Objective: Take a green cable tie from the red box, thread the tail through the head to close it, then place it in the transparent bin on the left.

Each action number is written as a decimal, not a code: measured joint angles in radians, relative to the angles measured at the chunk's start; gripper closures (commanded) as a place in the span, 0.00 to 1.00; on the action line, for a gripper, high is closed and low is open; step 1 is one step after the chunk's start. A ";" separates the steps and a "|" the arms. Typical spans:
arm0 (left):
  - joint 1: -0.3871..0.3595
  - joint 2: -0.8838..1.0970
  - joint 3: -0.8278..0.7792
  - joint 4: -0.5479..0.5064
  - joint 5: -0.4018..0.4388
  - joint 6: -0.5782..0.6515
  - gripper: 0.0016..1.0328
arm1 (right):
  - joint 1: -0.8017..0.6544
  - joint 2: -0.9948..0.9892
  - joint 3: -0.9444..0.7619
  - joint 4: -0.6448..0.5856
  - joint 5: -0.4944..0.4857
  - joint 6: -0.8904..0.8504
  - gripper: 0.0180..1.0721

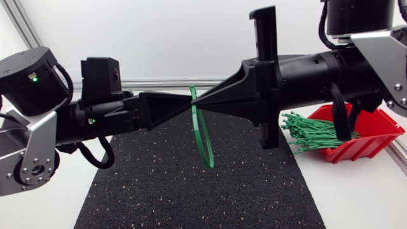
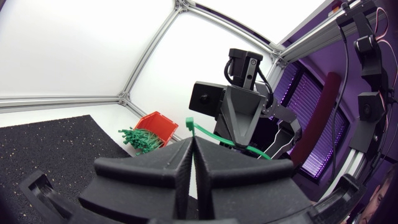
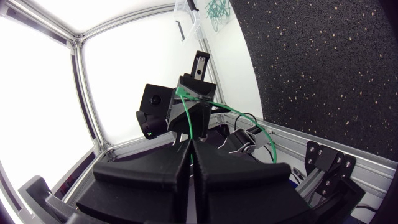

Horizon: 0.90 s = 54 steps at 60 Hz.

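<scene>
Edges: a speckled black mat (image 1: 191, 191) is laid on the white tabletop (image 1: 356, 197), with white strips seen at both its sides and a metal rail (image 1: 159, 83) along the far edge. Both arms are held above the mat's middle, well apart from its near edge.

One green cable tie (image 1: 206, 143) is found in the air between the two claws, curved into a loop that hangs below them over the mat. The left claw (image 1: 188, 109) and the right claw (image 1: 198, 107) are met tip to tip – each is seen pressed together on the tie's upper part, from opposite sides.

One red box (image 1: 375, 130) is placed by the mat's right edge, under the right arm. A bundle of green ties (image 1: 311, 132) juts from it toward the mat – too many to be counted.
</scene>
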State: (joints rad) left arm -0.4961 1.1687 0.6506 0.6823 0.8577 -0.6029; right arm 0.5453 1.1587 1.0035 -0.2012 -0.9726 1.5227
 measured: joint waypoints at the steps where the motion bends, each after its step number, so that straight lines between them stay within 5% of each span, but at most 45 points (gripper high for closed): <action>1: 0.000 -0.003 0.000 0.000 0.000 0.000 0.97 | -0.001 0.000 0.000 0.000 0.000 0.000 0.94; 54: -0.043 -0.032 -0.031 0.000 -0.022 0.024 0.97 | -0.010 -0.012 -0.004 0.019 0.001 0.000 0.94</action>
State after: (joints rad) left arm -0.5392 1.1370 0.6193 0.6819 0.8360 -0.5789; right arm 0.5358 1.1465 0.9997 -0.1822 -0.9718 1.5230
